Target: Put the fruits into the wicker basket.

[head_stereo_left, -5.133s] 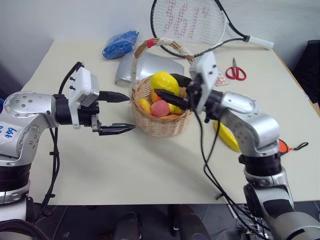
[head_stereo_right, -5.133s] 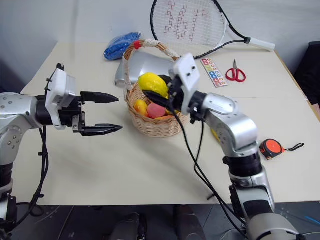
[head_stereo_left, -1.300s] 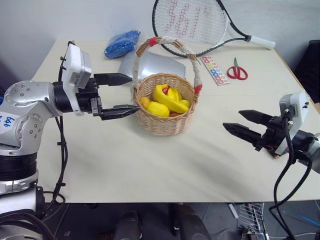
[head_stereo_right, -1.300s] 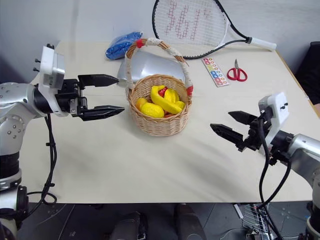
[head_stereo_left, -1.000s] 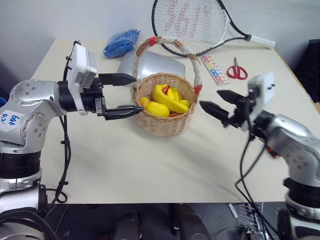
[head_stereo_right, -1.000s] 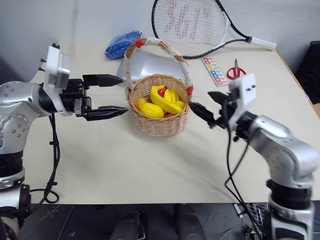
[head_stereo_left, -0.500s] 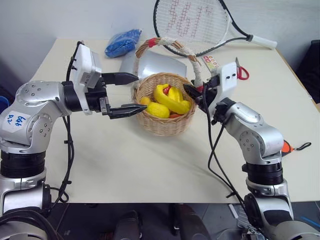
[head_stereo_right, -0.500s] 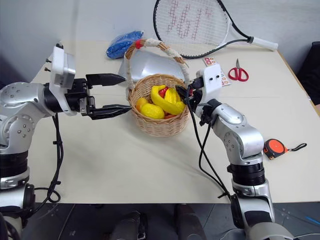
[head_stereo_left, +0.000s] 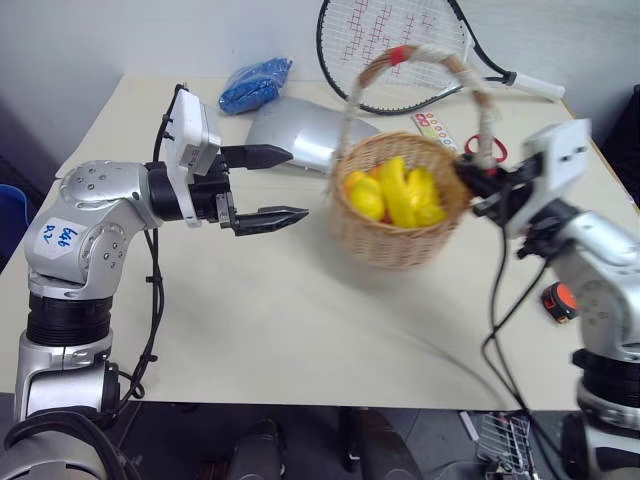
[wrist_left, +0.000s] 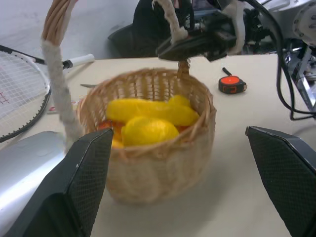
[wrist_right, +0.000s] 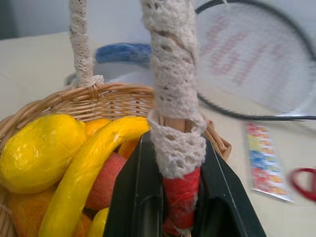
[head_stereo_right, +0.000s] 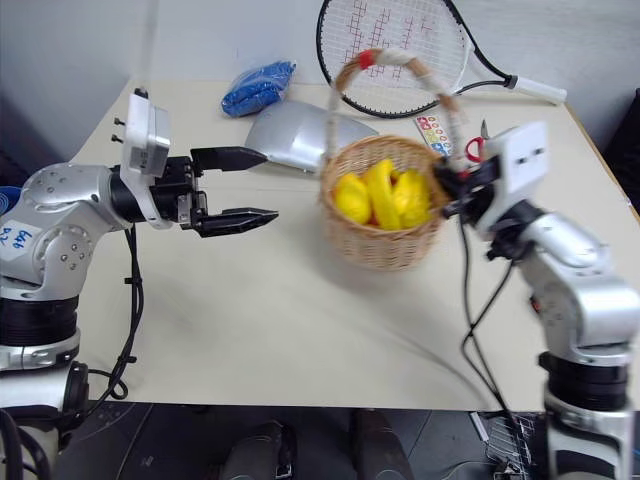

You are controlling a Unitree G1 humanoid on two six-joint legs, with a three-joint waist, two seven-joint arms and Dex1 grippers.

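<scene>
A wide cream table (head_stereo_left: 300, 330) is being seen from above, with objects spread across its far half. A tennis racket (head_stereo_left: 400, 40) is lying at the far edge, its handle running out to the right. A silver, dome-shaped object (head_stereo_left: 300, 135) is resting near the middle of the far side, and a blue bag (head_stereo_left: 255, 85) is lying just behind it to the left.

The wicker basket (head_stereo_left: 398, 235) is being held right of centre by the right gripper (wrist_right: 173, 212), tilted, with its base looking lifted just off the tabletop. The black fingers (wrist_right: 133, 197) of that gripper are being clenched on the base of the tall arched handle (head_stereo_left: 420, 60), at the red wrapping just below the white cord, on the basket's right side. Inside the basket the fruits (head_stereo_right: 380, 195) are being carried: a yellow lemon (wrist_right: 39, 150), a curved yellow banana (wrist_right: 89, 168) lying across it, and a pink-red piece (wrist_right: 106, 185) partly hidden beneath them.

The left gripper (head_stereo_left: 285, 185) is being held level, well apart from the basket on its left, pointing toward it, with the two fingers spread wide and nothing between them.

Red-handled scissors (head_stereo_left: 497, 150) and a strip of coloured squares (head_stereo_left: 432, 125) are lying behind the basket. A round orange-and-black tape measure (head_stereo_left: 560, 300) is sitting near the right edge.
</scene>
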